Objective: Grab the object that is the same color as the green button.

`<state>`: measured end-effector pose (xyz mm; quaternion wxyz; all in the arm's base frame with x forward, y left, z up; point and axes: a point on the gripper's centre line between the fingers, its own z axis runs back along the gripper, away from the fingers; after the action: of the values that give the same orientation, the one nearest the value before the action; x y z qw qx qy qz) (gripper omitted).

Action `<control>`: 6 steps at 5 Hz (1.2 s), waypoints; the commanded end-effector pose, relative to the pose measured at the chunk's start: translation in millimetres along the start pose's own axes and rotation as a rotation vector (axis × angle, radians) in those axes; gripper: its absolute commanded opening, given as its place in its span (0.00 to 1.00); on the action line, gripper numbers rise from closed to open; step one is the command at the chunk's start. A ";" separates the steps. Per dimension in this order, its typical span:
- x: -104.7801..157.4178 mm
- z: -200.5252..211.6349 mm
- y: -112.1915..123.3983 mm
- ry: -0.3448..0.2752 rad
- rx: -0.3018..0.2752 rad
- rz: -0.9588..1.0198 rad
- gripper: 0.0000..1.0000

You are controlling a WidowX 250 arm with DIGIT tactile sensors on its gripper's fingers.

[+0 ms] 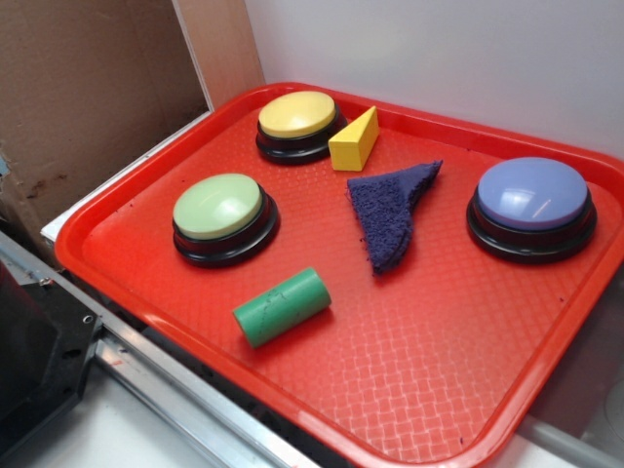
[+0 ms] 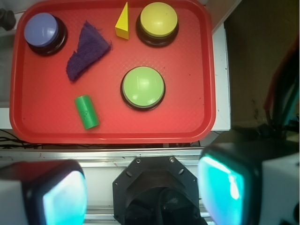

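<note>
A small green cylinder (image 1: 282, 306) lies on its side on the red tray (image 1: 409, 380), near the front edge; it also shows in the wrist view (image 2: 86, 111). The pale-green domed button (image 1: 220, 211) on a black base stands just behind it, and shows in the wrist view (image 2: 143, 87). My gripper (image 2: 140, 194) is open and empty, high above the robot's base, off the tray's near edge; its cyan-lit fingertips (image 2: 225, 190) frame the bottom of the wrist view. The gripper is not in the exterior view.
On the tray there are also a yellow button (image 1: 297, 119), a yellow wedge block (image 1: 356, 141), a purple cloth piece (image 1: 390, 210) and a blue-lilac button (image 1: 531, 200). A metal rail (image 1: 166, 380) and the black robot base (image 2: 157, 194) lie before the tray.
</note>
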<state>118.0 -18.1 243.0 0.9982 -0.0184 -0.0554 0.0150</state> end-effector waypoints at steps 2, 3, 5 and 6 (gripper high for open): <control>9.6 -4.4 -25.5 0.016 0.009 -0.071 1.00; 15.6 -41.6 -31.8 0.104 0.003 -0.108 1.00; 31.0 -99.1 -53.5 0.227 0.017 -0.215 1.00; 35.7 -133.5 -57.8 0.289 0.015 -0.260 1.00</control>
<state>170.1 -77.5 109.4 0.9880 0.0001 0.1060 -0.1123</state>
